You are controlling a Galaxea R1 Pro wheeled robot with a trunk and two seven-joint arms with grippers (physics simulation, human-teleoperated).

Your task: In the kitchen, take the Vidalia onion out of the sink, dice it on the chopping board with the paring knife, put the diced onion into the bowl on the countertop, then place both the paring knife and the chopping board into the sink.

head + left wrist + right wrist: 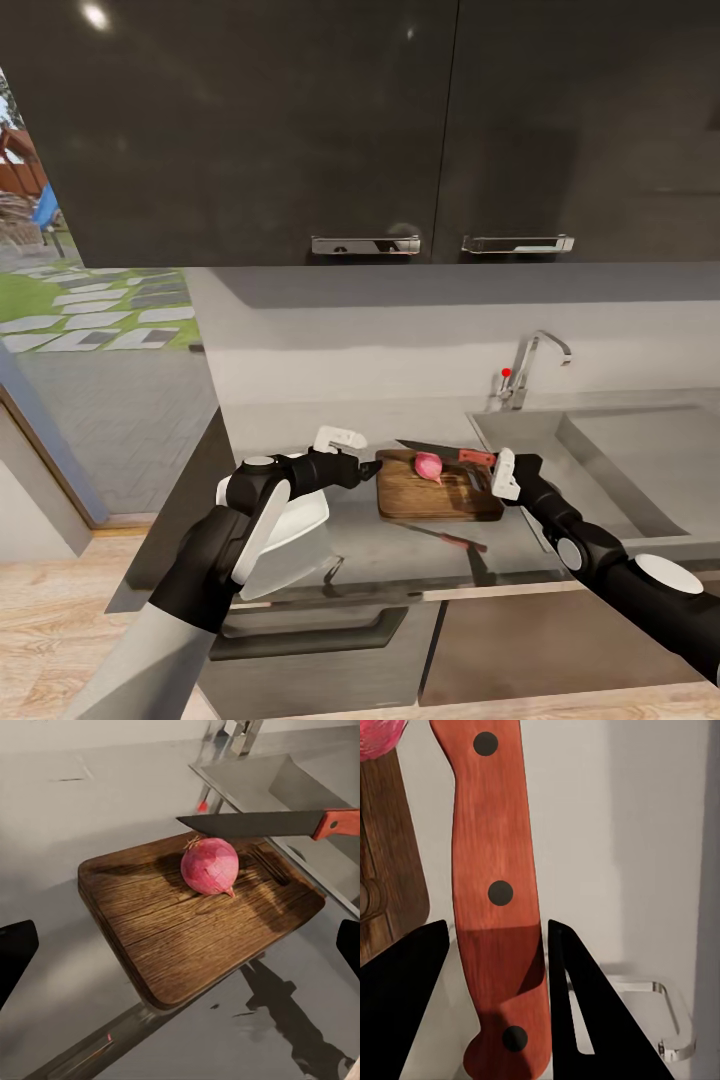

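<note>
You will find no text, label, brand, number or sign to read anywhere in these views. The black upper cabinets (300, 130) are plain and glossy, the chopping board (195, 926) shows only wood grain, and the paring knife (495, 900) handle carries three dark rivets but no maker's mark. The bowl (295, 530) and the sink (620, 460) bear no lettering either.

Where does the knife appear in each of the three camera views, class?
Head view: knife in mid-picture, over the board's far edge, held by the right hand.
Left wrist view: knife near the top right, blade above the onion.
Right wrist view: its red handle between the fingers.
Shared landmark: the board.
</note>
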